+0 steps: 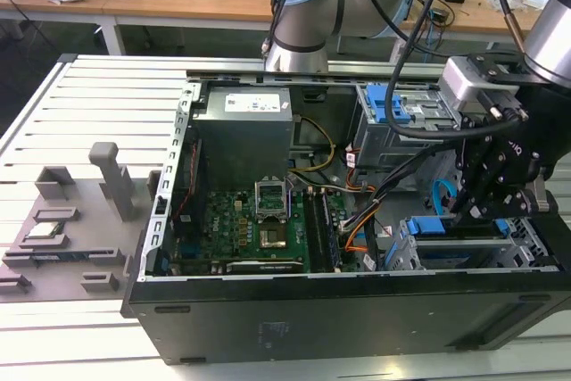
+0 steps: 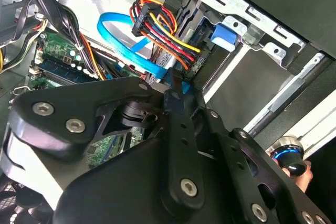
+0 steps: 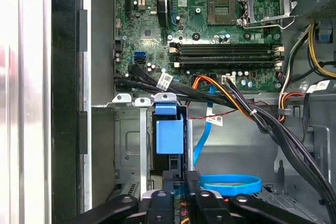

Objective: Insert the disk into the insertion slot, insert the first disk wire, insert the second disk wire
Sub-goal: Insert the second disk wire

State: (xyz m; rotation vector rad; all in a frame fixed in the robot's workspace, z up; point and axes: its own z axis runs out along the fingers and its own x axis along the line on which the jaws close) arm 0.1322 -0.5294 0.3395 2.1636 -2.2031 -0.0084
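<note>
Found the disk [image 1: 439, 226] seated in the insertion slot [image 1: 533, 240], near, at the exterior view's right; first disk wire [image 2: 163, 30] seemingly plugged. Saw gripper [image 2: 177, 90] pinching second disk wire [image 2: 118, 35] by its plug. Judged third step; called for square alignment, straight push.

even overhead light, glare whitening the ribbed table [image 1: 53, 104], case interior shadowed.

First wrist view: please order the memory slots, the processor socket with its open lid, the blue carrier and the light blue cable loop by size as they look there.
1. processor socket with its open lid
2. memory slots, longer but narrower
3. blue carrier and light blue cable loop: alike, so not ranked
</note>
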